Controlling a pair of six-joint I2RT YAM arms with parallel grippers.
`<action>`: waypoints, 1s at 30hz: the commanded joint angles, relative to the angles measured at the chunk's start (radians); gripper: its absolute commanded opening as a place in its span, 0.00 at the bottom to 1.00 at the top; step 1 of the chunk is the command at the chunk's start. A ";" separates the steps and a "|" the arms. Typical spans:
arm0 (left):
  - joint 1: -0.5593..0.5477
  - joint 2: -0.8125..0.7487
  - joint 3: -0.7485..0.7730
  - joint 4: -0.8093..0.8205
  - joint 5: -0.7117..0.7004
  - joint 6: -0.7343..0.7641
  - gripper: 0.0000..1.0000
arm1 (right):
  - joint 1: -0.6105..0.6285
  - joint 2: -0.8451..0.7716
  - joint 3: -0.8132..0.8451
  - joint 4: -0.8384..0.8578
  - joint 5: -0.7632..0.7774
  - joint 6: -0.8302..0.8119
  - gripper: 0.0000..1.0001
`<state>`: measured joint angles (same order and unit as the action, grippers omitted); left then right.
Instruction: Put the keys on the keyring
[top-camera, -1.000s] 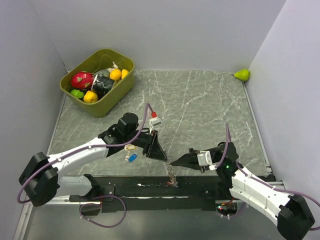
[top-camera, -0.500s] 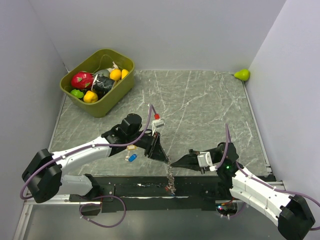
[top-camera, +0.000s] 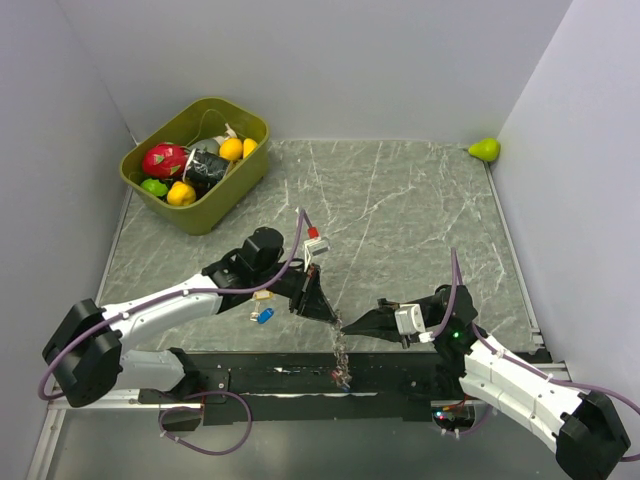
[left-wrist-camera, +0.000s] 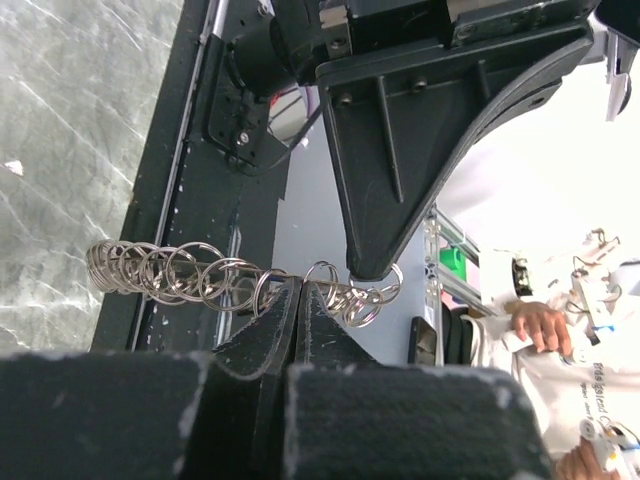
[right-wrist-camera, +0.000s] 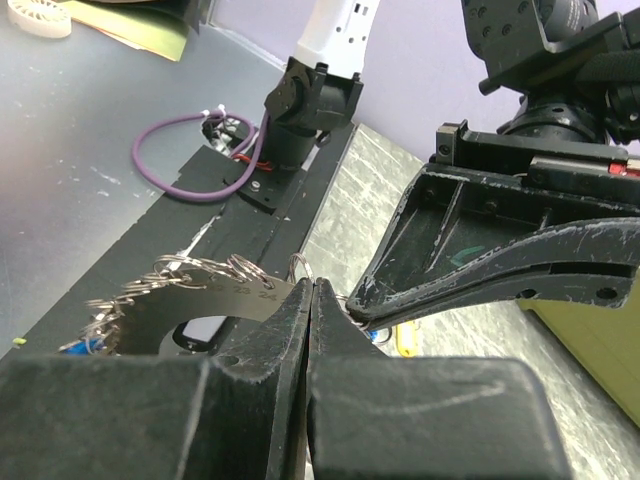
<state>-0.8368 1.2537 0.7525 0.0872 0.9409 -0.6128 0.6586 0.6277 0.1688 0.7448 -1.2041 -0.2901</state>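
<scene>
The keyring (top-camera: 341, 345), a chain of linked silver loops, hangs over the black strip at the near table edge. Its top end is held up where the two arms meet.

The left gripper (top-camera: 333, 318) has its fingers pressed together, pinching loops near the top of the keyring. The right gripper (top-camera: 347, 326) is also pressed together at the keyring's top, tip to tip with the left one. It seems to pinch the chain too.

The task looks barely begun. A blue key (top-camera: 264, 316) and a beige key (top-camera: 262, 296) lie loose on the marble table, a short way left of the keyring. Neither is on a loop. They would have to be picked up and threaded.

Only the overhead view shows the keyring's hanging length. The left wrist view shows single loops running straight through the shut fingers, and a person in white well beyond the keyring. The right wrist view shows a flat metal piece among the loops and a blue speck at the keyring's far end. I cannot tell whether that speck is a key.
</scene>
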 joint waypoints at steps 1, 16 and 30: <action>-0.018 -0.059 0.045 0.011 -0.054 0.007 0.01 | -0.001 -0.017 0.015 0.025 0.054 -0.041 0.00; -0.019 -0.220 -0.042 0.132 -0.352 -0.004 0.01 | 0.001 -0.063 -0.009 0.122 0.204 0.045 0.50; -0.019 -0.301 -0.105 0.163 -0.550 0.010 0.01 | 0.001 -0.169 0.059 -0.011 0.618 0.325 0.91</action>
<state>-0.8524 1.0142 0.6495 0.1680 0.4892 -0.6090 0.6586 0.4812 0.1577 0.8101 -0.7578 -0.0978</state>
